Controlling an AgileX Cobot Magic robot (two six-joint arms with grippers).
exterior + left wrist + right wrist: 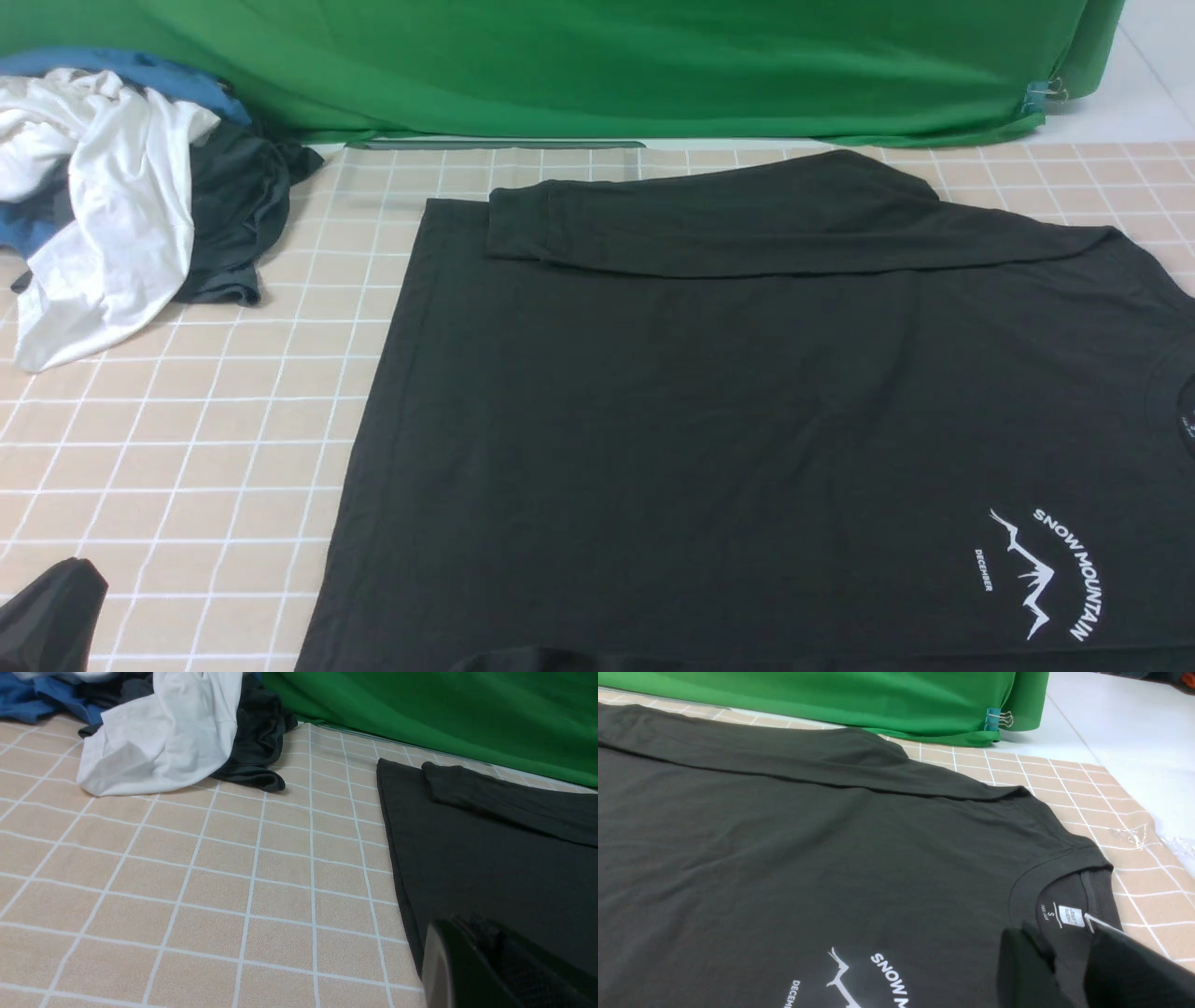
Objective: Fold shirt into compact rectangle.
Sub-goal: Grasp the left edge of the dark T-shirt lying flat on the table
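We see: shirt, laid flat, far sleeve folded inward along upper frame; body folds remaining. Left jaws closed, empty; right jaws slightly parted, empty.

From my remote station I counted one black shirt bearing one mountain print, one white garment, at least one dark garment and at least one blue garment in a pile whose full number I could not tell, one green cloth, and one wire clip with one piece of blue tape.
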